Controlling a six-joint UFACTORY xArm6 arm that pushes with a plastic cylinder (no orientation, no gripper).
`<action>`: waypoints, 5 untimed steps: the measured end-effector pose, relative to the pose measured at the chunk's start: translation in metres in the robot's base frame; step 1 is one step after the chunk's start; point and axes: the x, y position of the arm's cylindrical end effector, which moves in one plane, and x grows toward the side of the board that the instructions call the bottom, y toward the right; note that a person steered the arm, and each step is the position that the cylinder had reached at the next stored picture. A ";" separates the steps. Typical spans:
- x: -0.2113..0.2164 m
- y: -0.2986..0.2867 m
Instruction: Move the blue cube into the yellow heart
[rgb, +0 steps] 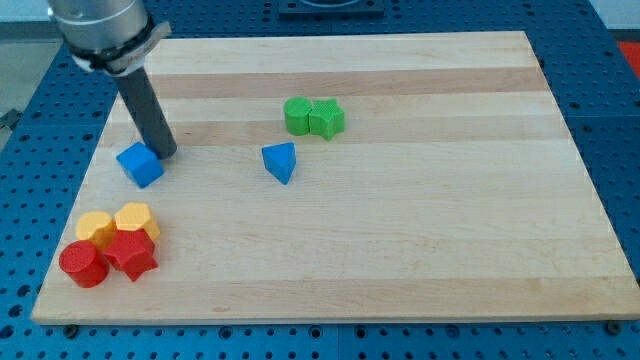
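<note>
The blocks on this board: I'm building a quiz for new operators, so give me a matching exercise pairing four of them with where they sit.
Column 1:
1. blue cube
2. blue triangular block
3. green pair of blocks
4. red cylinder

Column 2:
A. nearest the view's bottom-left corner
B. right beside my tip, on the view's left
C. closest to the view's top
D. alone near the middle, below the green ones

Pairs: 1-B, 2-D, 3-C, 4-A
</note>
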 end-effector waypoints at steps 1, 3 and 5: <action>0.004 0.000; -0.020 0.010; 0.034 -0.023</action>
